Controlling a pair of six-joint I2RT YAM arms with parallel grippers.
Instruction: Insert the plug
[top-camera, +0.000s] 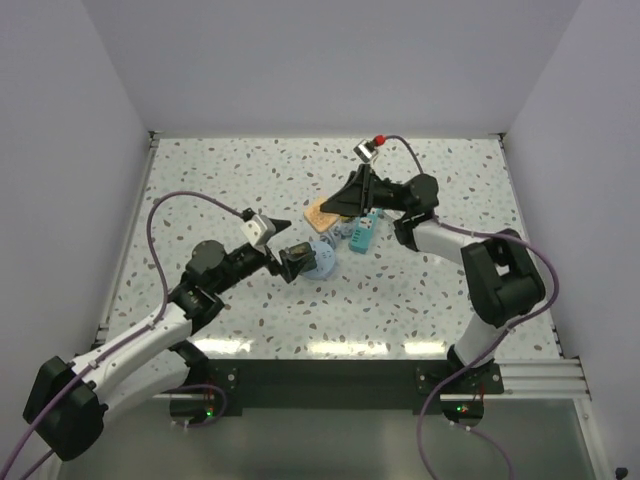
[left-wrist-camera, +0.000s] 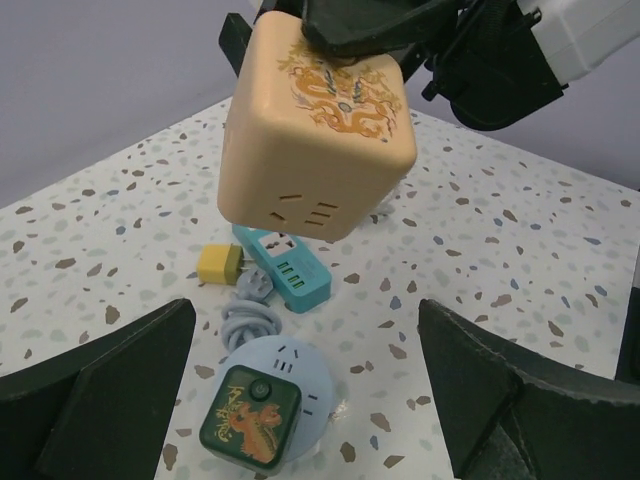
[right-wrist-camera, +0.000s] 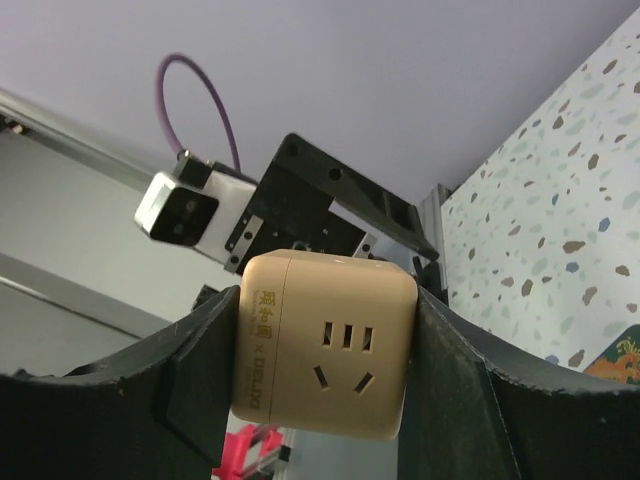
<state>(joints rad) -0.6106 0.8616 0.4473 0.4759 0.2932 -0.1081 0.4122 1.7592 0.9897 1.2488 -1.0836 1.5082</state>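
Green plug (left-wrist-camera: 250, 417), below wide-spread left gripper (left-wrist-camera: 305, 320)

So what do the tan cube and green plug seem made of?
Tan cube: probably matte moulded plastic; smooth rounded edges, cut socket slots, printed dragon. Green plug: probably similar plastic, faint sheen, printed orange motif.

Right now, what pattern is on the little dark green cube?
An orange-gold dragon-like motif on the plug; clearest in the left wrist view.
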